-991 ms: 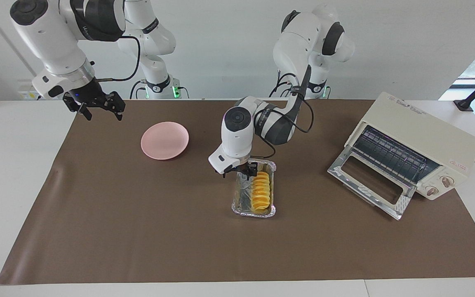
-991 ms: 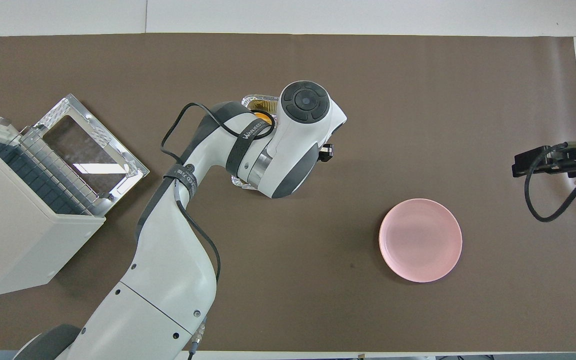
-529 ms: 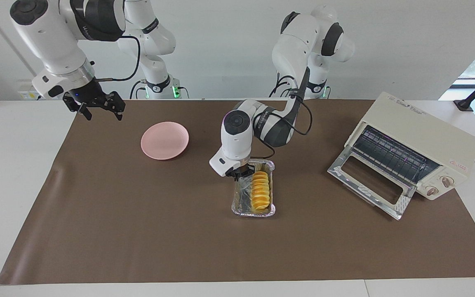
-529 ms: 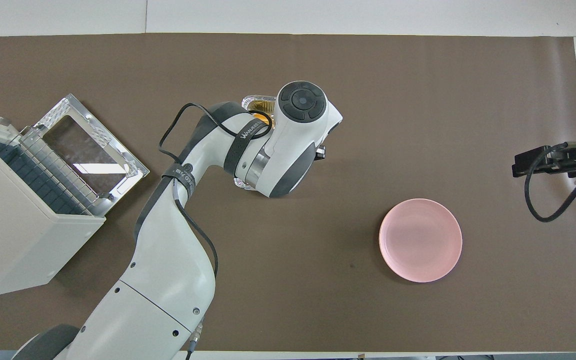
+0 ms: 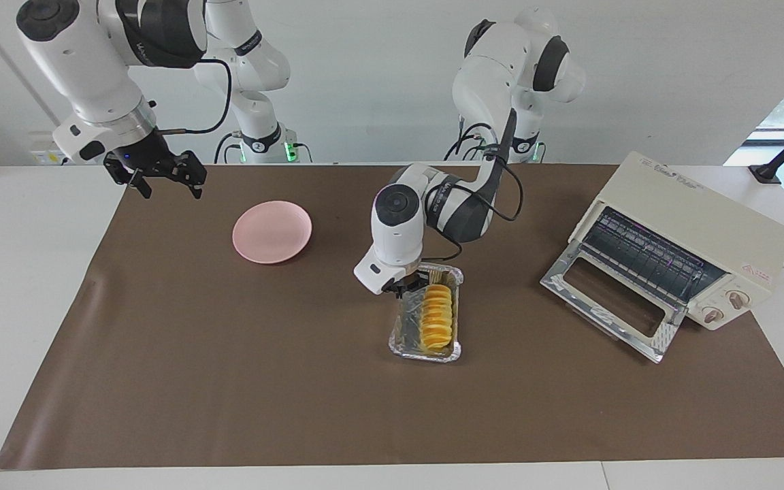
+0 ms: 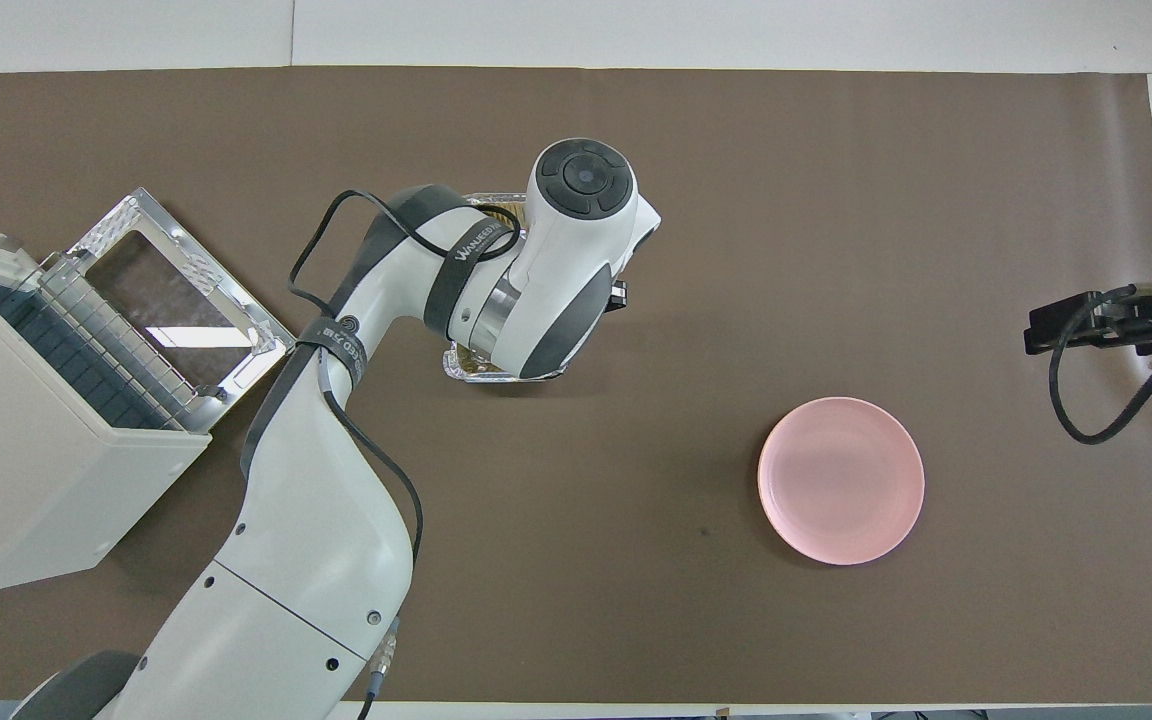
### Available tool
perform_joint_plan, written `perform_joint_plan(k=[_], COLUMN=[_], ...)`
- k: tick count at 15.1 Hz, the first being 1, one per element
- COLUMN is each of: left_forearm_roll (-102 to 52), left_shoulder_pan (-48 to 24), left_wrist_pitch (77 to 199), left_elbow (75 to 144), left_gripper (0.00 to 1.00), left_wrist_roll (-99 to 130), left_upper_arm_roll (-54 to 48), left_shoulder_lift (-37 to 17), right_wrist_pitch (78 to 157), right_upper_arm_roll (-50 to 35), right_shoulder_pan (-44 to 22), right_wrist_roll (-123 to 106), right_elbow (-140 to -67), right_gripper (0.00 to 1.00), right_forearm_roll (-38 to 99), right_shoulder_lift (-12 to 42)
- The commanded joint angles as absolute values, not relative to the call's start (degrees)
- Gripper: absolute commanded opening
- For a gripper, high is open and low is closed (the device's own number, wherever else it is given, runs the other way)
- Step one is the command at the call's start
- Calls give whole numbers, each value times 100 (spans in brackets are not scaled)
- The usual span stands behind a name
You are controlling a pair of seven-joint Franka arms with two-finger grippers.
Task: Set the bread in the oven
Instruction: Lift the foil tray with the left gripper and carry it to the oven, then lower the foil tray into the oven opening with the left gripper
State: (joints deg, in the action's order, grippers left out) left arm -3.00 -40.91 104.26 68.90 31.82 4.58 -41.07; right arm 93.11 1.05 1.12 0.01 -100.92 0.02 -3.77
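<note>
On the brown mat, bread (image 5: pixel 436 316) shows facing only — left end effector (image 5: pixel 411 284) grasping the foil tray (image 5: pixel 426 352).

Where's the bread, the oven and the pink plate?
bread (image 5: pixel 436 316): facing view, middle of the yellow loaf.
oven (image 5: pixel 695 218): facing view, cream top panel.
pink plate (image 6: pixel 841 480): overhead view, plate's bare centre.

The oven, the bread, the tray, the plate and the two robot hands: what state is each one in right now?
oven: door dropped open, rack bare.
bread: lying in the foil tray, not yet in the oven.
foil tray: on the mat, left gripper at its end nearer the robots.
pink plate: nothing on it.
left gripper: down at the tray's rim.
right gripper: open, waiting in the air.
</note>
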Motion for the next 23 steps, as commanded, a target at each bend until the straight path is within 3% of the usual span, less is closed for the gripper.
perform_joint_plan(k=[1,8,13,19,23], left_forearm_roll=[-404,-1018,-1063,-1072,-1063], left_shoulder_pan=[-4096,-3903,-3859,-2841,-2602], left_wrist_pitch=[9942,9063,8772,8938,8974], left_elbow=[6733,6609,6679,6978,7163], left_gripper=[0,0,0,0,0], left_wrist_roll=[3462,3727,3892,4166,4184], left_upper_arm_roll=[711,1861,2785,2839,2848], left_shoulder_lift=[-3999,-3446,-3437,-3393,-3375], right_wrist_pitch=[9290,9290,9290,9290,9290], right_upper_arm_roll=[53,53,53,53,53], right_shoulder_pan=[167,167,158,167,167], right_wrist_roll=[-88,-88,-88,-88,-88], right_elbow=[-10151,-10151,-10151,-10151,-10160], right_gripper=[100,100,100,100,100], right_forearm_roll=[-79,-79,-79,-79,-79], right_shoulder_lift=[-466,-457,-466,-466,-466])
